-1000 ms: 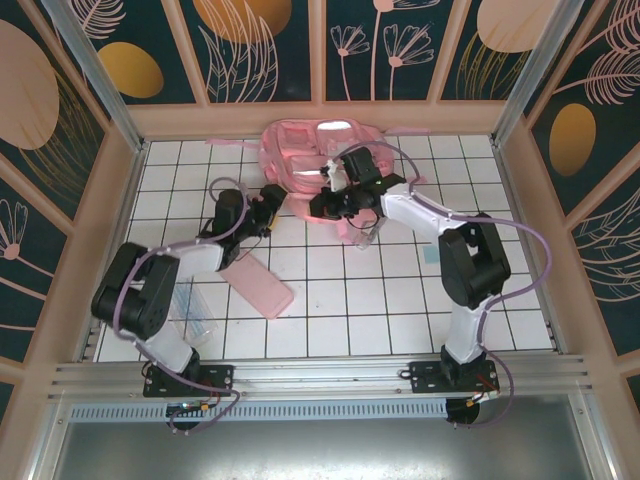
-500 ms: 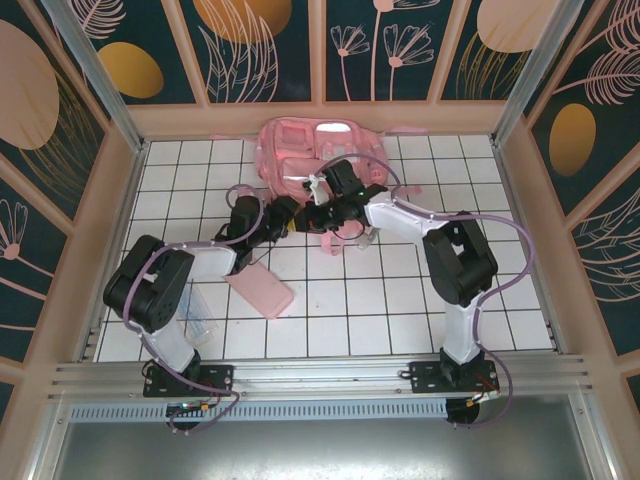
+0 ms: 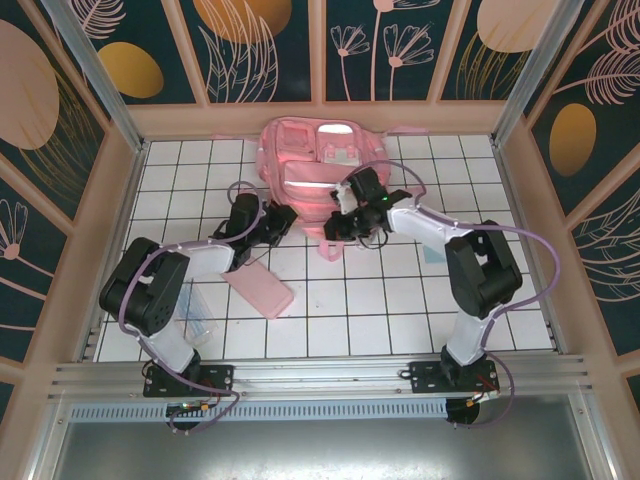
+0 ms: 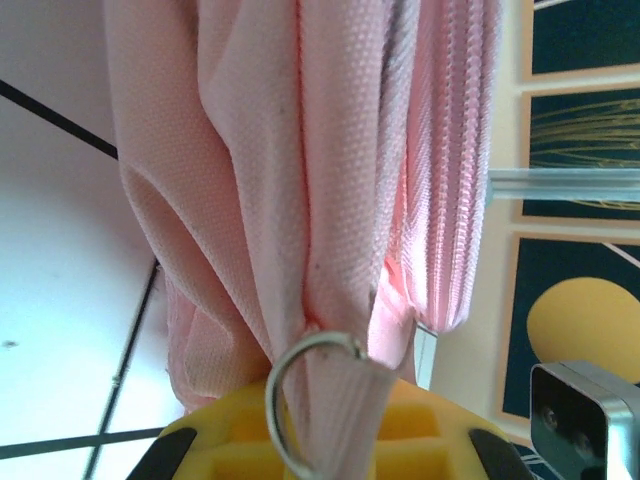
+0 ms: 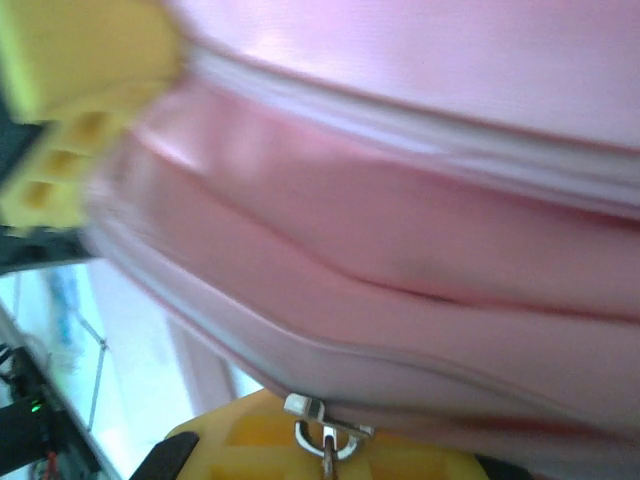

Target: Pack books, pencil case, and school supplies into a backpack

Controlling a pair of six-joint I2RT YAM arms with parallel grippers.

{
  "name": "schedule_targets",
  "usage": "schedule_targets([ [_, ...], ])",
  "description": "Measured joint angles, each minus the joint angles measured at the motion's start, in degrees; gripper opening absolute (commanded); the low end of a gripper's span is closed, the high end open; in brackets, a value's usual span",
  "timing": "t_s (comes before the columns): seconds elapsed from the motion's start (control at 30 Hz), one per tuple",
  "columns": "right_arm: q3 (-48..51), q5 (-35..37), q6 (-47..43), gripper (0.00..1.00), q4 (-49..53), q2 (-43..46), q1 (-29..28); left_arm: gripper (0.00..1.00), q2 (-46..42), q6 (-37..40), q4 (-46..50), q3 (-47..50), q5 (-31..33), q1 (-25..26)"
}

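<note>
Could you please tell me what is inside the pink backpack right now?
Its interior cannot be seen. The backpack presents outer pink fabric, front pockets and a pale strip; in the left wrist view, bunched fabric and a zipper cover any contents.

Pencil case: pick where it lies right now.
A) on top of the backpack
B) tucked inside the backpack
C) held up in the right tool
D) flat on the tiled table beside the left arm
D: the pencil case lies flat on the white tiled table, just by the left arm and apart from the backpack.
</note>
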State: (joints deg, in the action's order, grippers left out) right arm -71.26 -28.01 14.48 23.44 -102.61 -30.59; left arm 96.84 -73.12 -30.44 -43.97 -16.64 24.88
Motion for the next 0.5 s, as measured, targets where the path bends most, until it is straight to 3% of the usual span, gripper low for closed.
schedule_targets([
  [0.33,-4.22,9.60,-6.34,0.00,7.50,0.04,4.55,0.00,-3.06,4.96,4.59,-0.61,-0.90,-0.63],
  [0.5,-6.73,8.79,-7.32,0.00,8.48,-1.44,4.98,0.00,-3.06,7.85,6.47,-2.34,-1.64,-1.53],
])
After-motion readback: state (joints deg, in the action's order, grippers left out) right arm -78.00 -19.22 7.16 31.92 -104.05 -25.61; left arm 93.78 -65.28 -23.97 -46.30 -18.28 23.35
